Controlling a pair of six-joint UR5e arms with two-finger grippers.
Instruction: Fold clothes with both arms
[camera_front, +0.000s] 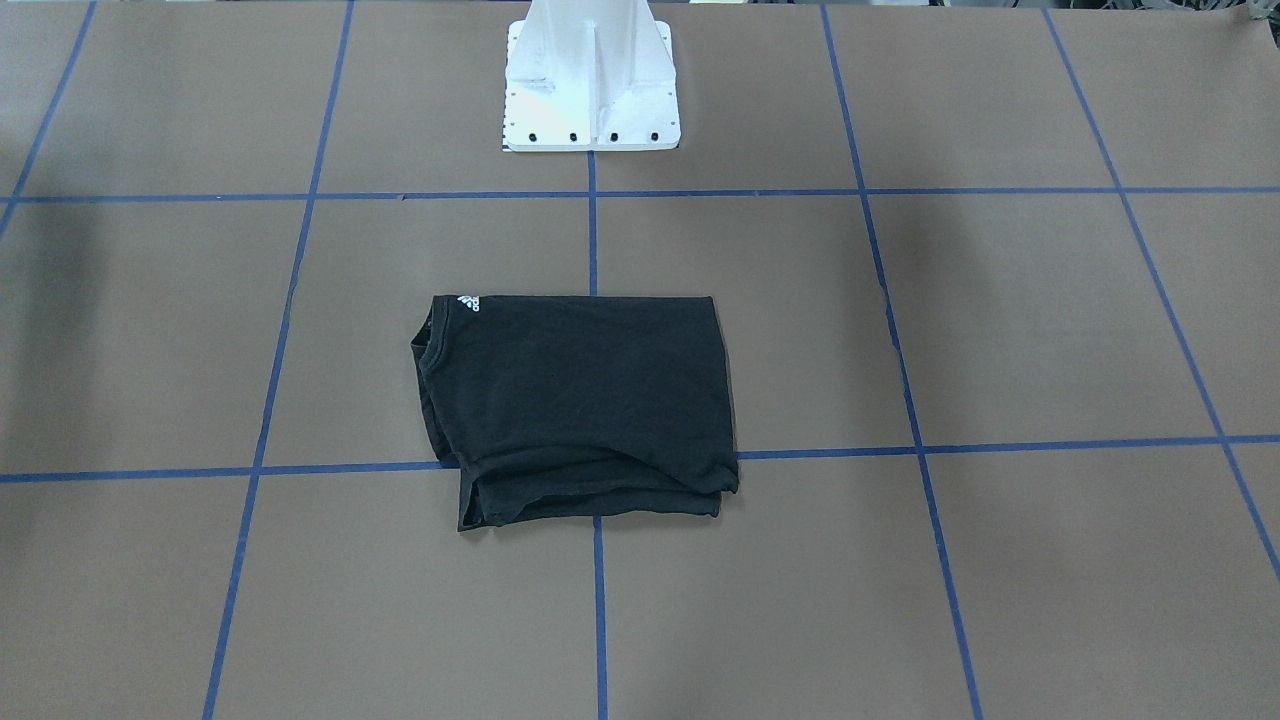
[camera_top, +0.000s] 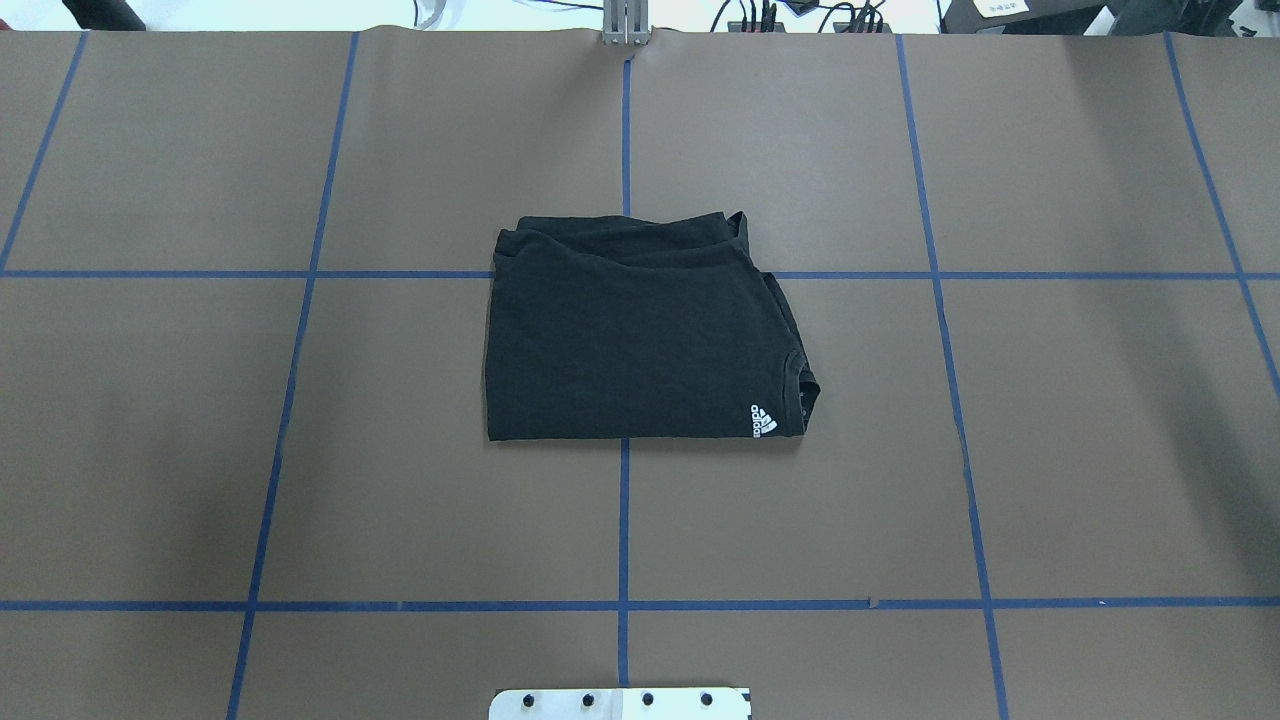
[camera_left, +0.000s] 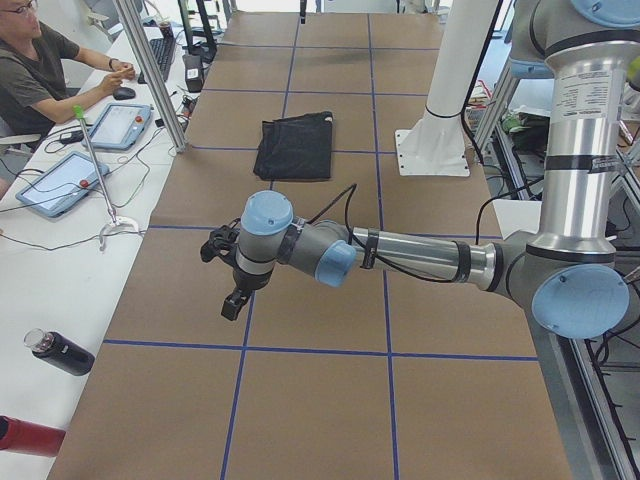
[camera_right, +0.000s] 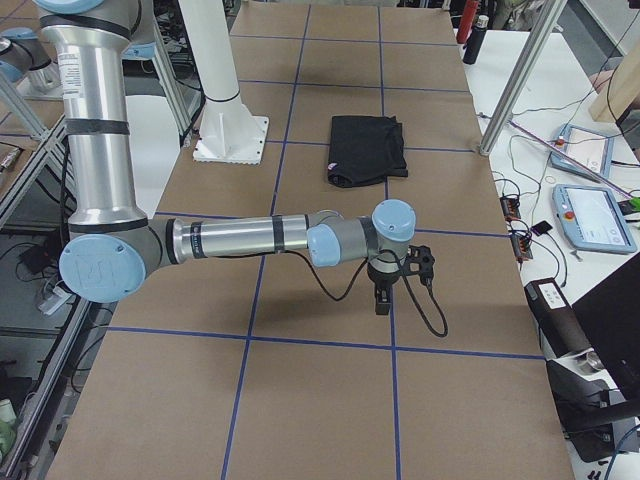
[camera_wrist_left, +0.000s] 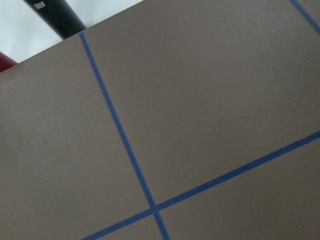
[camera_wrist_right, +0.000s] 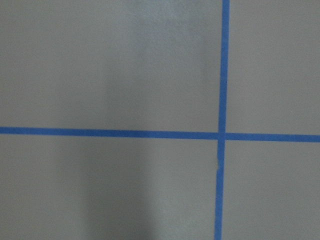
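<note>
Overhead exterior view: the black T-shirt (camera_top: 640, 335) lies as a compact folded rectangle at mid-table (camera_top: 200, 450), across a crossing of blue tape lines (camera_top: 624, 520). Its white collar mark (camera_top: 763, 420) is at the corner nearest the robot's right. No arm is over it.

Side views: the left gripper (camera_left: 231, 308) and right gripper (camera_right: 382, 300) hang above bare table, well apart from the garment. Whether the jaws are released or clenched cannot be told, and the wrist cameras show only tape and paper.

Assessment: folding appears essentially complete. The far edge shows stacked layers that do not line up.

Recommendation: if a tidy is attempted, pinch only that loose far edge with both grippers together. Draw level and avoid dragging the stack.
</note>
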